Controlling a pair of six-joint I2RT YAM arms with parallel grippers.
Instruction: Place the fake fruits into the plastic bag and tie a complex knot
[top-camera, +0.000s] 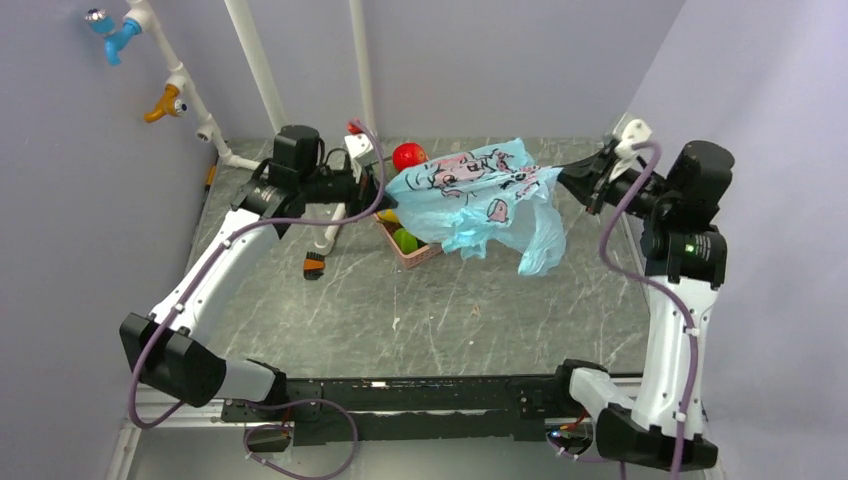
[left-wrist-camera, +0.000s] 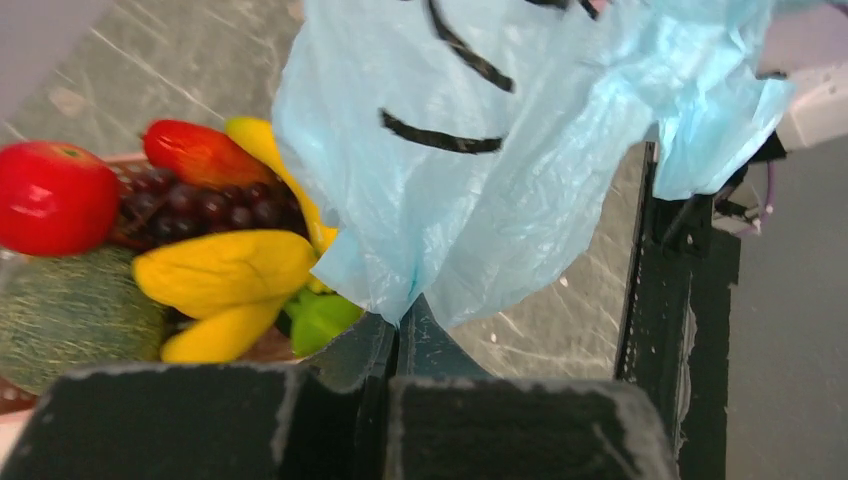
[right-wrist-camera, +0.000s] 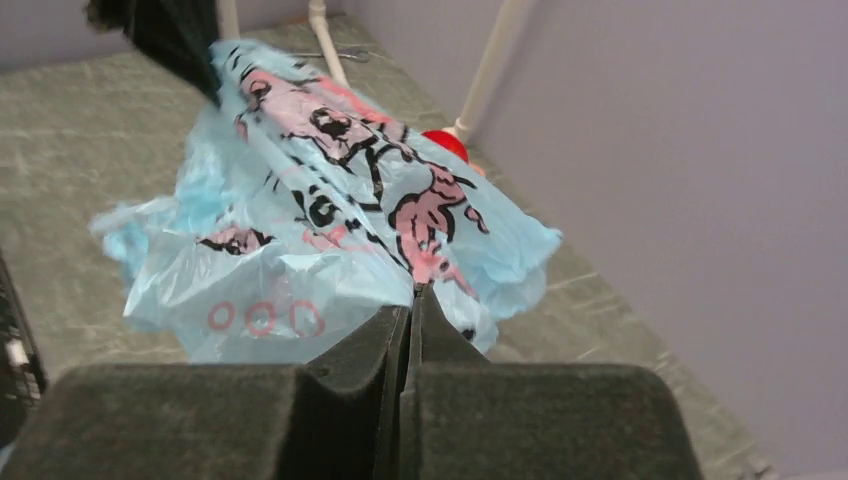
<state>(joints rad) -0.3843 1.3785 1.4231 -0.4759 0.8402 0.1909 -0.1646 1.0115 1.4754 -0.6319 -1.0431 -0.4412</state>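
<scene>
Over basket: left gripper, right gripper pinch plastic bag edges.

My left claw is pinched tight on a fold of the light-blue plastic bag, which spreads upward with black printed lines on it. Left of it are heaped a red apple, dark grapes, yellow bananas and a green melon, with the marbled table behind.

Left arm, right arm — white links, black joint housings, purple cables — green light on right.
</scene>
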